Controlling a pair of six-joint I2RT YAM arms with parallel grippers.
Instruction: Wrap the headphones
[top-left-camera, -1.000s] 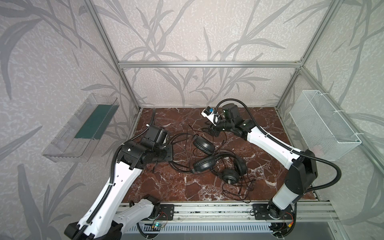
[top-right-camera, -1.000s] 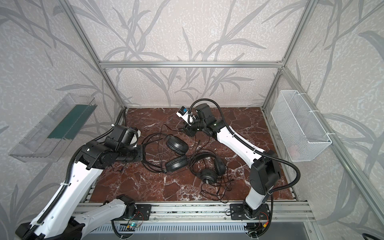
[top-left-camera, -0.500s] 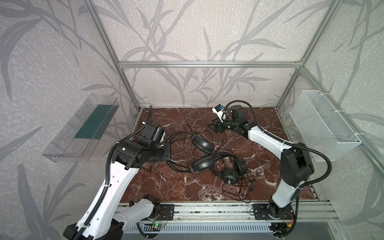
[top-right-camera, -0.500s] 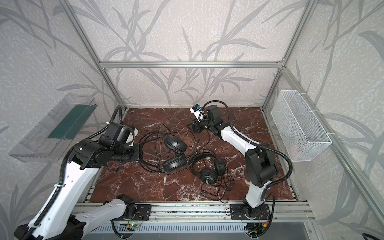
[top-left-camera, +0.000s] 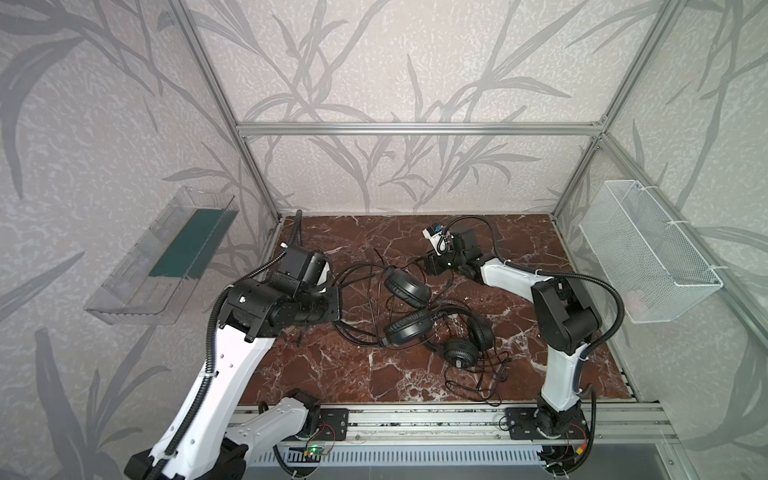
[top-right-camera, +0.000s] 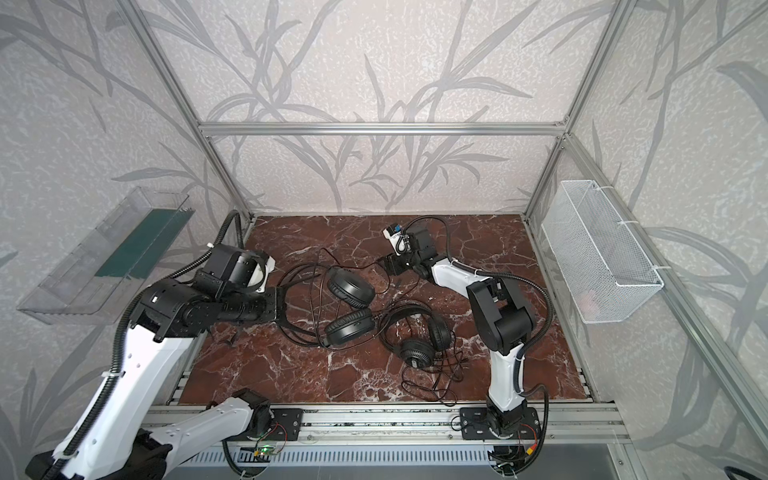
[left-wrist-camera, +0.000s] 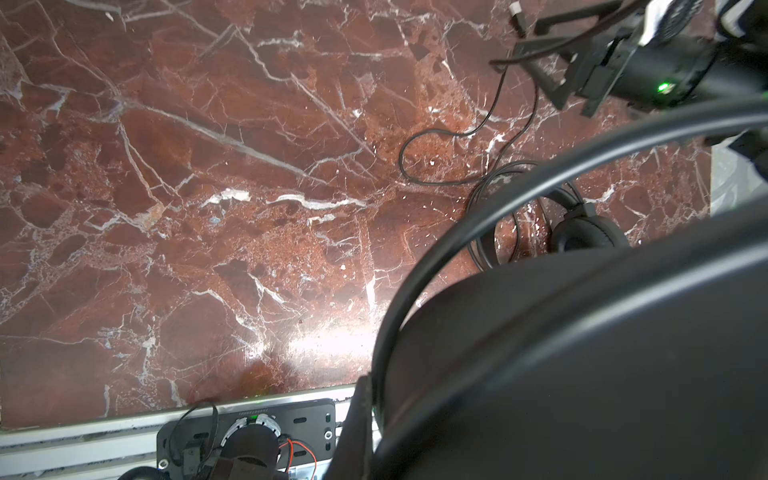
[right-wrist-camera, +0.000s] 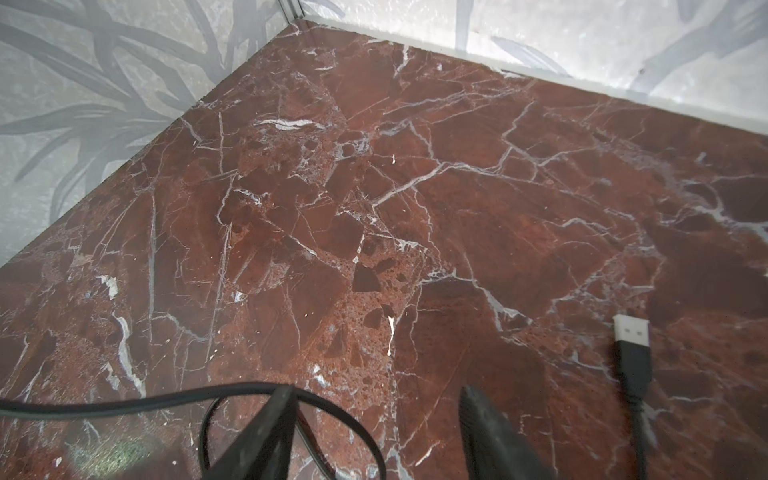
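Cable (top-left-camera: 478, 382) sprawls around the nearer black padded headset (top-left-camera: 459, 351); the left gripper (top-left-camera: 338, 297) stays clamped on the farther headset's thin headband (left-wrist-camera: 536, 174). Beyond, the right gripper (right-wrist-camera: 374, 395) has withdrawn, jaws spread empty beside a black USB plug (right-wrist-camera: 631, 332); wrapping remains undone.

White mesh basket (top-left-camera: 642, 266), clear tray (top-left-camera: 124, 291)

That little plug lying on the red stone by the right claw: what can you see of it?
The plug is a flat USB connector: a pale metal tip with two small square holes, then a black plastic body with a ribbed collar, running into a thin black cable. It lies flat on the red marble table. The open right gripper is beside it, not touching.
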